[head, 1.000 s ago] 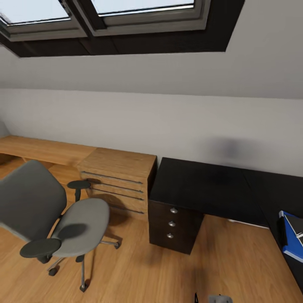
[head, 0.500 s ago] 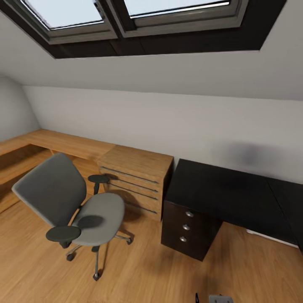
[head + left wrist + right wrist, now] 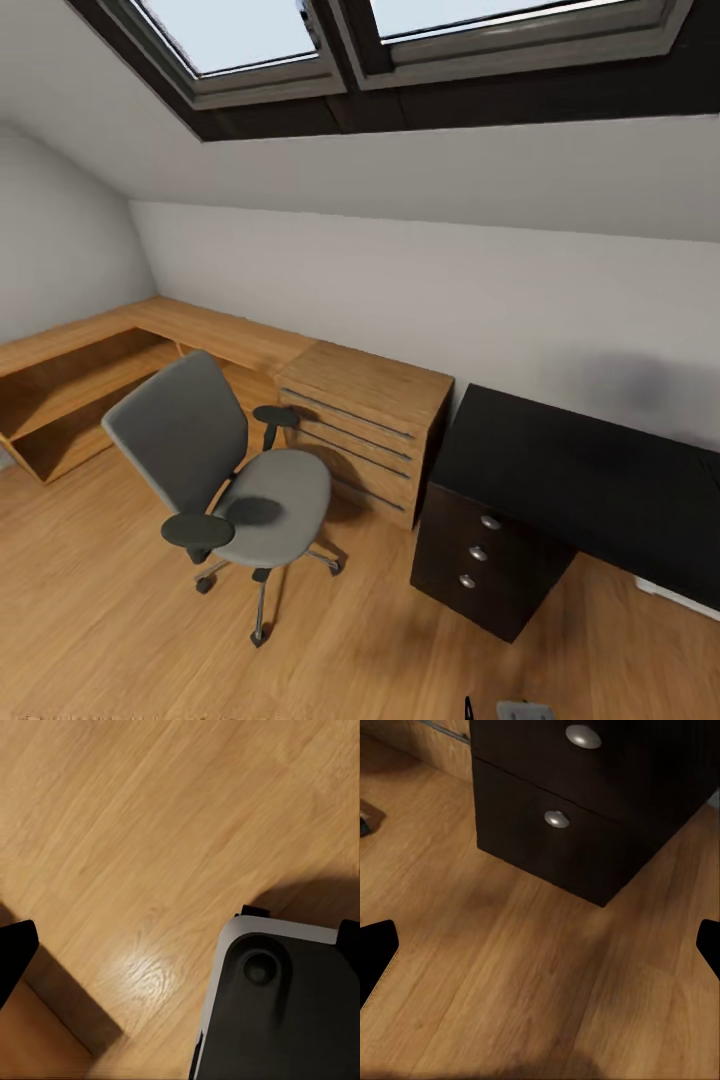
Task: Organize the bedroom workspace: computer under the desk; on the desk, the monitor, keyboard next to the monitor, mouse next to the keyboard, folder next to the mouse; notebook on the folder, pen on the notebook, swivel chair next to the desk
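Nearest the robot, at the bottom edge of the head view, a small grey part of its own body (image 3: pixel 523 711) peeks over bare plank floor (image 3: pixel 120 640). The left wrist view looks straight down at those planks and at a dark, white-rimmed piece of the robot's base (image 3: pixel 285 1012); a black fingertip (image 3: pixel 13 954) sits at each side edge of the frame. With both tips in sight, set wide apart, I can tell that the left hand is spread. In the right wrist view, two black fingertips (image 3: pixel 375 952) stand at opposite edges with open floor between them, so the right hand (image 3: pixel 540 952) is spread wide and carries nothing. It faces the desk's dark drawer block (image 3: pixel 585 817) with its round silver knobs.

Farther off, the swivel chair (image 3: pixel 225 480) stands on the floor, well apart from the desk (image 3: pixel 590 480), its seat bare and turned toward the robot. A light wooden chest (image 3: pixel 365 430) sits between chair and desk, touching or just beside the drawer block. The visible stretch of glossy desk top holds nothing. Beyond run a low wooden ledge (image 3: pixel 90 350), the grey wall and skylights (image 3: pixel 400 30).

Judging by this, both arms hang low and idle because the robot is driving or turning; moving the chair beside the desk looks like the step not yet done.
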